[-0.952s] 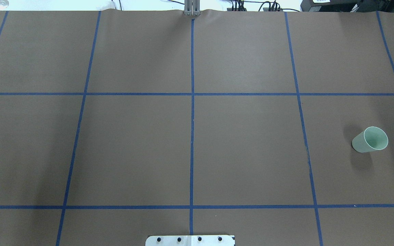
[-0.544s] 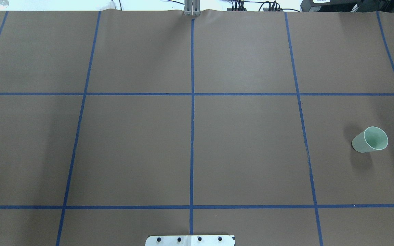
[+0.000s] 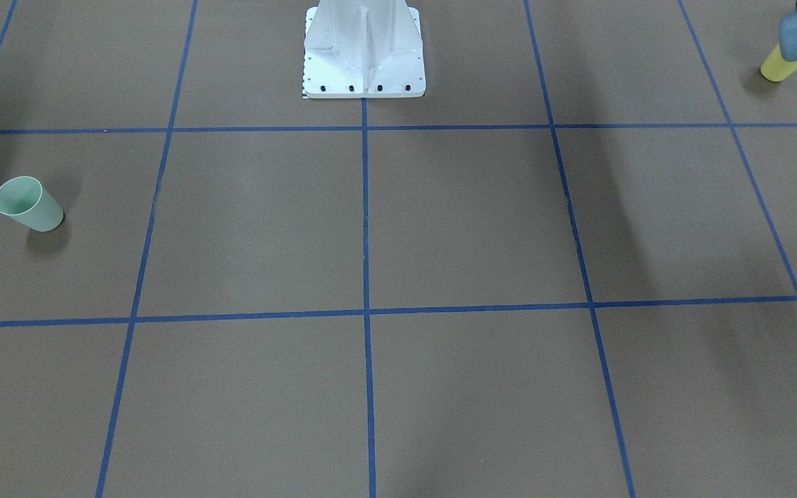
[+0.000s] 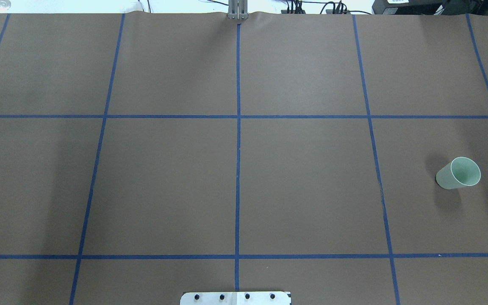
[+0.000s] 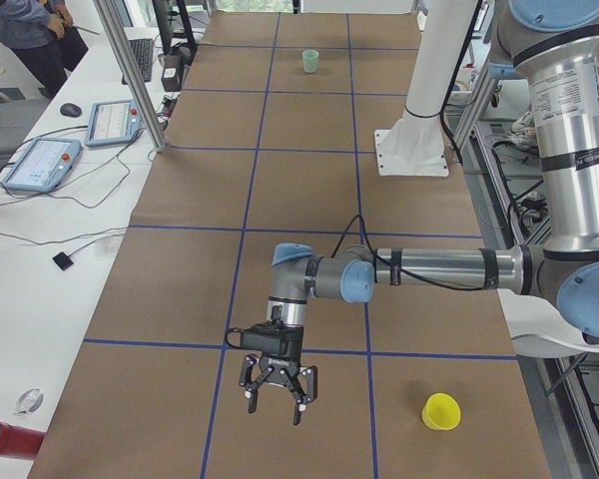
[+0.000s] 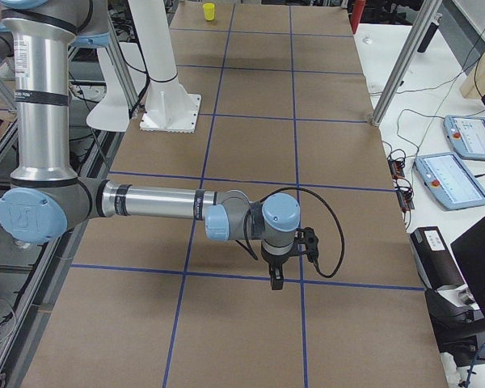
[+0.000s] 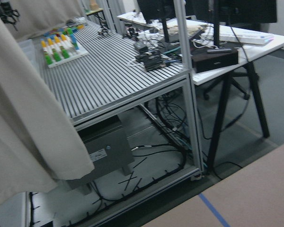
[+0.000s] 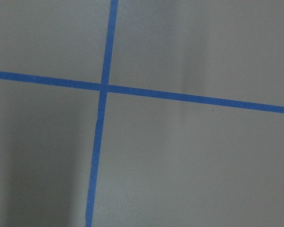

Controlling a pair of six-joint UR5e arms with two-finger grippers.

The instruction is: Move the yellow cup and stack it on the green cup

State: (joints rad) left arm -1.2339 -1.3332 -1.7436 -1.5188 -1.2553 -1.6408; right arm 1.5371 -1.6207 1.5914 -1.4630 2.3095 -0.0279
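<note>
Brown taped table (image 4: 311, 190), left tool (image 5: 277, 385) and right tool (image 6: 276, 279) above it, left one open, right one's opening indiscernible.

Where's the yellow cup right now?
Exterior left view: yellow cup on the table, far left end, robot-side edge, apart from the left end effector nearby.

— Any writing you can read here?
— None. Label on the grey box (image 7: 106, 150) under the rack: blurred. Print on the left arm (image 5: 577, 120): too small for you to read.
</note>
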